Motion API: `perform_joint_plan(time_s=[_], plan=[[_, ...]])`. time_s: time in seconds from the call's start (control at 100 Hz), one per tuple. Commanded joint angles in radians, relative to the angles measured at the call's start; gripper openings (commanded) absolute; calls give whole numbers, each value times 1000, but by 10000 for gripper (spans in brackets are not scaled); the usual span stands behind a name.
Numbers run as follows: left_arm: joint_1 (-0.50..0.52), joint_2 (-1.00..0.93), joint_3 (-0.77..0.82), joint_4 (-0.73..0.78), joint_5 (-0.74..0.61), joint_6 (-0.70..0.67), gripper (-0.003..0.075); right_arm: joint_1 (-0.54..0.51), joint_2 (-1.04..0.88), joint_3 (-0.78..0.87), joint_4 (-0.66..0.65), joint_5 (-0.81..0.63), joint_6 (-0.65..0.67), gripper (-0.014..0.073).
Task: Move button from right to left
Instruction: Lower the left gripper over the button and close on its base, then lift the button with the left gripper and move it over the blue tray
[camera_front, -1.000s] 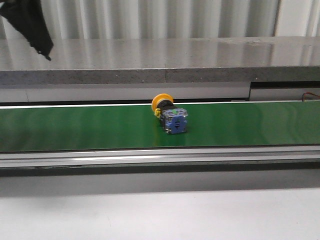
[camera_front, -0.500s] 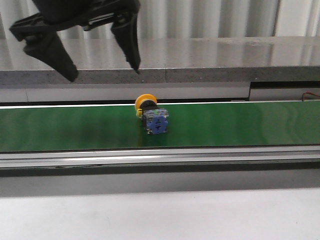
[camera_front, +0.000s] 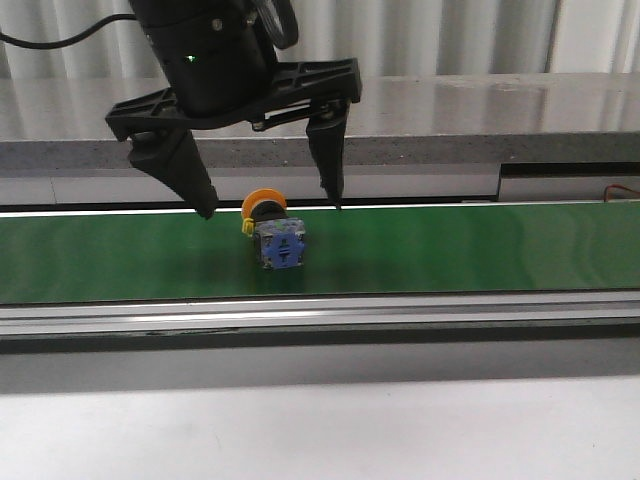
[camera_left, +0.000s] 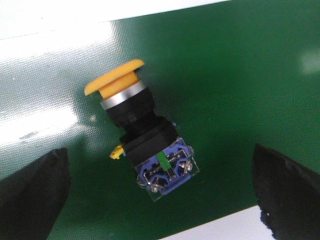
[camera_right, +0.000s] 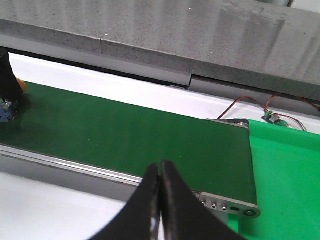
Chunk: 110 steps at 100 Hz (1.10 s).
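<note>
The button (camera_front: 272, 231) lies on its side on the green belt (camera_front: 480, 250), orange-yellow cap toward the back, blue base toward the front. My left gripper (camera_front: 272, 208) hangs open right over it, one fingertip on each side, not touching. In the left wrist view the button (camera_left: 142, 135) lies between the two black fingers (camera_left: 32, 195). The button's edge (camera_right: 7, 107) shows at the far left of the right wrist view. My right gripper (camera_right: 160, 172) is shut and empty near the belt's right end; it is out of the front view.
A grey stone ledge (camera_front: 420, 125) runs behind the belt. A metal rail (camera_front: 400, 315) and white table surface (camera_front: 350, 430) lie in front. The belt's end roller (camera_right: 235, 202), a bright green area (camera_right: 285, 170) and red wires (camera_right: 250, 102) are at the right.
The button has travelled left along the belt. My left gripper has come down and moved right from the upper left and now straddles the button, open.
</note>
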<state>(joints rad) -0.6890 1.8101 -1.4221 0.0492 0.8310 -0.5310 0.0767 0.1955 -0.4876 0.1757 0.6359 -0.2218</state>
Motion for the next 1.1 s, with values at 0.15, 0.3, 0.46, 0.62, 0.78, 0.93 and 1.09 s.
perform_joint_plan(time_s=[0.15, 0.3, 0.46, 0.62, 0.78, 0.93, 1.09], plan=[[-4, 18, -35, 31, -30, -46, 603, 1, 12, -22, 2, -77, -7, -67], [-4, 33, -35, 38, -32, -48, 485, 1, 12, -22, 2, -77, -7, -67], [-4, 33, -35, 57, -34, -68, 234, 1, 12, -22, 2, -77, -7, -67], [-4, 26, -35, 61, -30, -68, 115, 1, 12, -22, 2, -77, -7, -67], [-2, -21, -35, 80, -23, -68, 113, 1, 12, -22, 2, -77, -7, -67], [31, -73, -35, 126, 28, -66, 113, 1, 12, -22, 2, -77, -7, -67], [95, -114, -35, 165, 132, -12, 113, 1, 12, -22, 2, -77, -7, -67]])
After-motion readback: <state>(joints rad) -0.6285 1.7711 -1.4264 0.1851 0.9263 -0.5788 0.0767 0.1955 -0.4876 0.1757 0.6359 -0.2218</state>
